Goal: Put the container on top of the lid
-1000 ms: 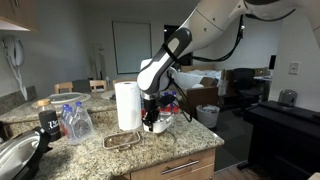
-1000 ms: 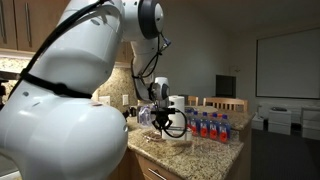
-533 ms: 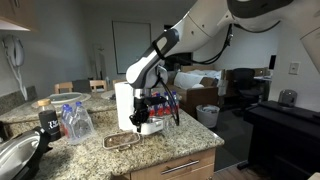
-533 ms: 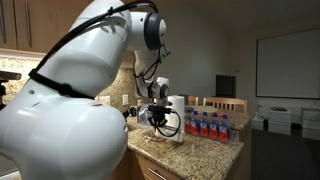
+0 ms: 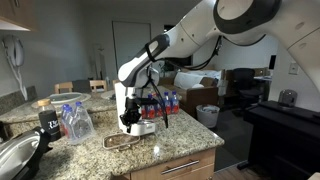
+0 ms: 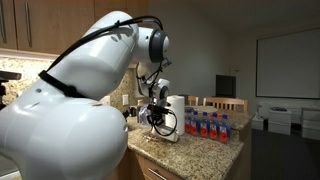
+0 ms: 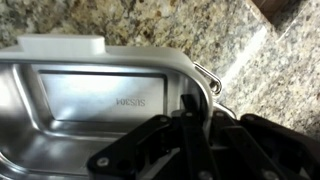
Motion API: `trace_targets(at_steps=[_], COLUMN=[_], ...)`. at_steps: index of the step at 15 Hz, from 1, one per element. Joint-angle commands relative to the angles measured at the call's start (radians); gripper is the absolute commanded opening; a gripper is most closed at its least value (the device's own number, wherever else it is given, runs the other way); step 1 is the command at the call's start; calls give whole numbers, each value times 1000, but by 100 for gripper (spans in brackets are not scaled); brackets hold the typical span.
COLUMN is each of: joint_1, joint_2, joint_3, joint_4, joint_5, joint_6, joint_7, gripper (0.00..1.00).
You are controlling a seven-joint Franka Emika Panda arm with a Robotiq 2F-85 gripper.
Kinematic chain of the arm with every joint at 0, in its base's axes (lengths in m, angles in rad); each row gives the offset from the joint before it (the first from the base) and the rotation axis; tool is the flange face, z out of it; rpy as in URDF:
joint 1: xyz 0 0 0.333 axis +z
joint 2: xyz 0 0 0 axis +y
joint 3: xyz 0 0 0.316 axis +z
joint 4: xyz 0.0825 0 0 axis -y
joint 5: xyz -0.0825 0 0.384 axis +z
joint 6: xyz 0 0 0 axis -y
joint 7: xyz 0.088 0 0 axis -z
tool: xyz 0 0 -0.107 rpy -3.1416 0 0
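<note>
At the left end of the surface (image 5: 185, 148), what is present? (Operator)

Far left: a large round metal pan (image 5: 12, 156), cut by the frame edge. Next: a wrapped pack of clear water bottles (image 5: 75, 122). Next: an upright paper-towel roll (image 5: 124, 100). All stand on speckled granite. (Arm)

State of the end effector and its load? (Operator)

My end effector (image 5: 134, 121) hangs directly in front of the roll, pointing down. In the wrist view my fingers (image 7: 189, 112) are closed on one end wall of the container (image 7: 90, 100), one finger inside the tub and one outside. The container (image 5: 136, 128) is upright, its open side up. The lid (image 5: 122, 141) lies flat on the surface just below and slightly left of it. I cannot tell whether container and lid touch. To the right, behind my wrist, stands a row of red-labelled bottles (image 5: 168, 102), also seen in an exterior view (image 6: 208, 125) beside my end effector (image 6: 155, 120). (Arm)
</note>
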Motion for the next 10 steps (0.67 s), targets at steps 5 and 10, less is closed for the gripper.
trace_targets(at_steps=[5,10], joint_1=[10,16], joint_2=[-10,16], joint_3=[6,7], joint_4=[-21,-4], joint_5=[54,37], joint_6=[120,135], joint_7=[13,4], gripper=[4,8])
